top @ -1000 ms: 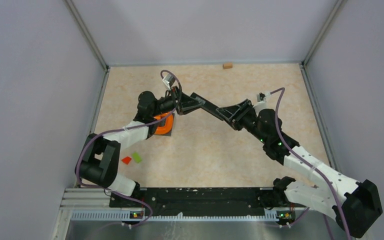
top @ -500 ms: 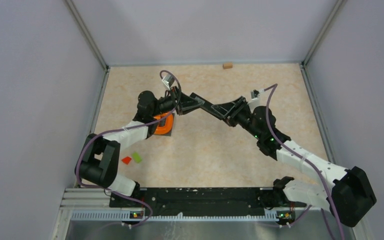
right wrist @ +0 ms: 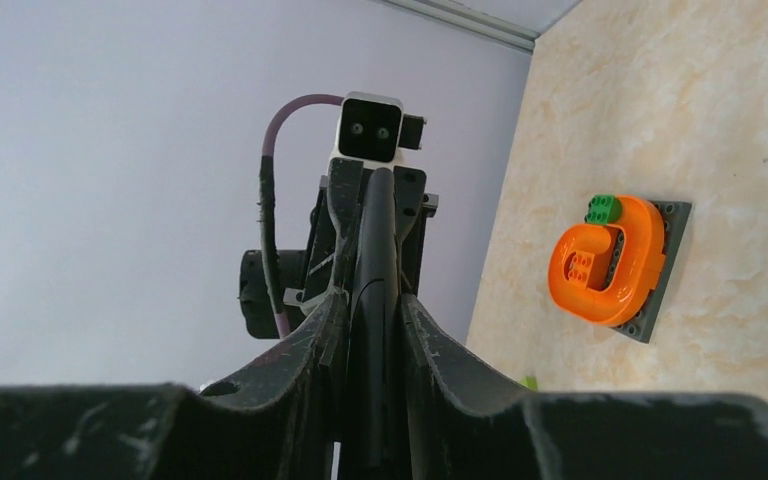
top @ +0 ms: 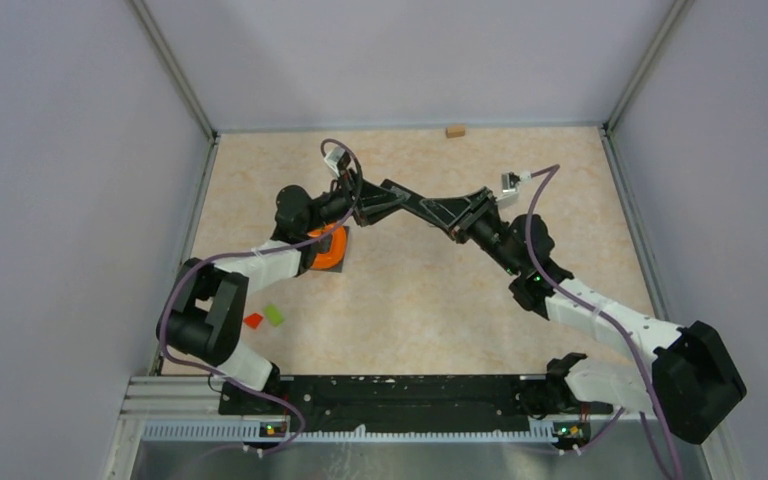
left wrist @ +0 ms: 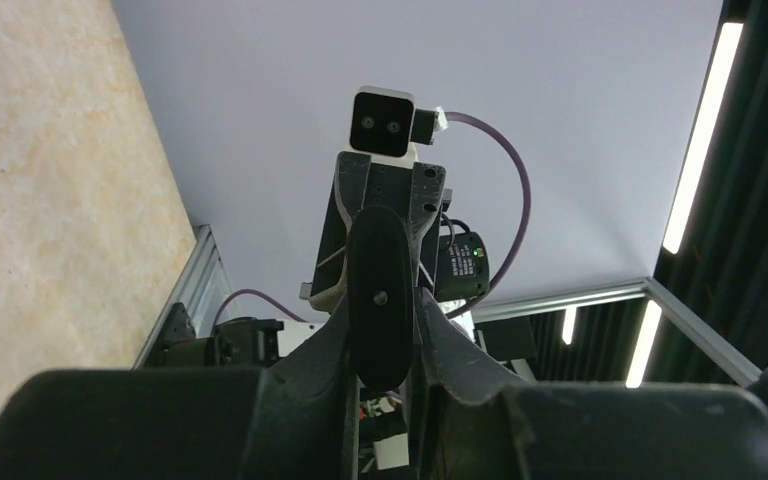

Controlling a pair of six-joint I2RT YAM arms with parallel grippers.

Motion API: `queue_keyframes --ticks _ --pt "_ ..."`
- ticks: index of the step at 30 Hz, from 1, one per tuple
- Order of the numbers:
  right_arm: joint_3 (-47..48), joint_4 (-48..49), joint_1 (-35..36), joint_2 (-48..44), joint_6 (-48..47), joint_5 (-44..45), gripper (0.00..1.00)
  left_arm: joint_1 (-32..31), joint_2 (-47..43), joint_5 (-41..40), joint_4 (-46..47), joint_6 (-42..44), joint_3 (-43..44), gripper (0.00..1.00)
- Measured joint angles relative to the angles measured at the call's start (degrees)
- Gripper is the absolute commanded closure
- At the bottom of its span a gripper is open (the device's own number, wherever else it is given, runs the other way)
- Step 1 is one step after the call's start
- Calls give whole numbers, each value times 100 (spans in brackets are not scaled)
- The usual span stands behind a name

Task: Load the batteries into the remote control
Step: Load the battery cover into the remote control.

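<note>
Beige marbled tabletop (top: 410,300) inside grey walls (top: 80,200). From above: long black plastic remote control (top: 422,209) held just right of orange ring-shaped toy block (top: 328,250), left gripper (top: 365,208) and right gripper (top: 460,218) clamped on opposite ends. Left wrist: fingers (left wrist: 442,345) tight on remote. Right wrist: fingers (right wrist: 322,340) snug against remote, block beyond.

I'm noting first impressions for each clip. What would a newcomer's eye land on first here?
The long dark remote control is held in the air over the middle of the table, bridging the left arm and right arm, with one end between each arm's jaws. Next comes the bright orange ring-shaped block on its grey plate at the left, with a small red block and green block nearer the bases.
</note>
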Motion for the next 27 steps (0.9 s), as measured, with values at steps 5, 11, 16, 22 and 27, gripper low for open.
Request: queue_keyframes --ticks 5,11,16,22,27 --pt "-155 214 2 -92 55 20 74 -31 85 0 284 -369 -39 100" --pt "-400 157 46 -492 66 140 70 -111 83 24 433 -575 -96 100" --pt "-404 153 48 -492 59 142 70 -118 83 31 442 -614 -96 100" --pt "-304 251 48 -293 46 138 73 -103 81 4 411 -612 -98 100" --pt "-254 673 48 59 48 155 75 -79 79 -129 389 -599 -98 100"
